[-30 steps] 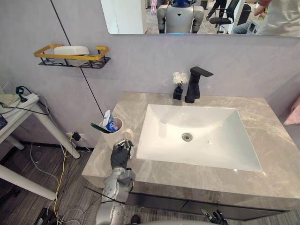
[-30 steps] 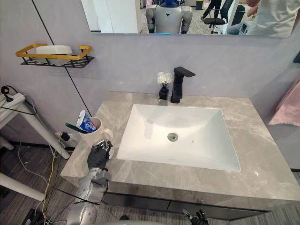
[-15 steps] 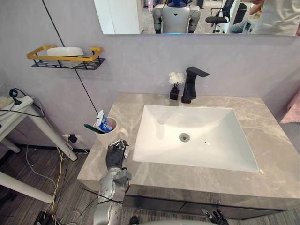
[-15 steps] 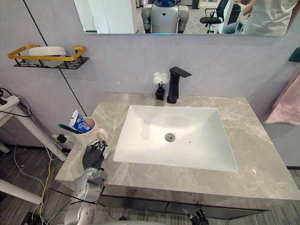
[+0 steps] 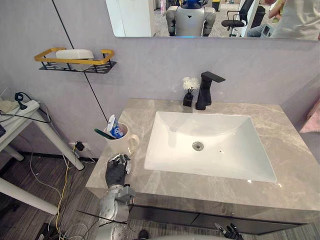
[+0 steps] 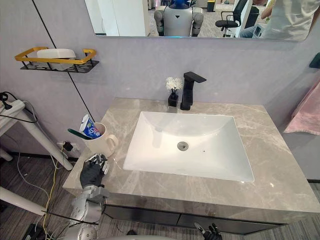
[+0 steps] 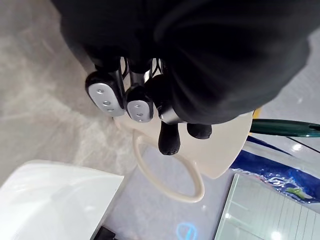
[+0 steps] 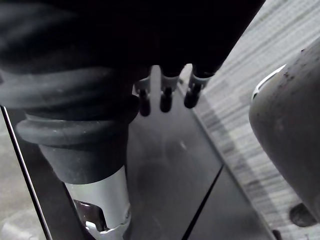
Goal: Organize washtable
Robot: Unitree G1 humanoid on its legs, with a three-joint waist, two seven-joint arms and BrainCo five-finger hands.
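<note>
1. At the counter's front-left corner, the mug [image 5: 119, 144] stands upright on the grey marbled countertop [image 5: 150, 180], between the counter's left edge and the white sink basin [image 5: 215, 145].
2. Mug sits just beyond the left hand [image 5: 116, 172]. In the wrist view the dark fingertips [image 7: 169, 142] reach the mug's foot, beside the handle [image 7: 167, 172]. Whether they touch it, cannot tell.
3. Nothing is wrapped by the fingers: they are loosely bent, and the handle loop lies outside them.
4. Mug is cream, with a round handle turned toward the basin. A blue-and-white toothpaste tube [image 5: 114, 129] leans out of it, and a dark green toothbrush [image 5: 104, 134] slants over the rim toward the counter's left edge.
5. Left arm rises from below the counter's front edge, the hand's dark back to the head camera, fingers pointing toward the wall.
6. Right hand [image 5: 228, 232] is low, below the counter's front edge. Its fingers [image 8: 166, 100] are straight and hold nothing.
7. Also noted: black faucet [image 5: 205, 90] behind the basin, with a small dark vase of white flowers [image 5: 189, 92] just beside it. A yellow-railed wall shelf [image 5: 75, 59] holds a white dish [image 5: 75, 53].
</note>
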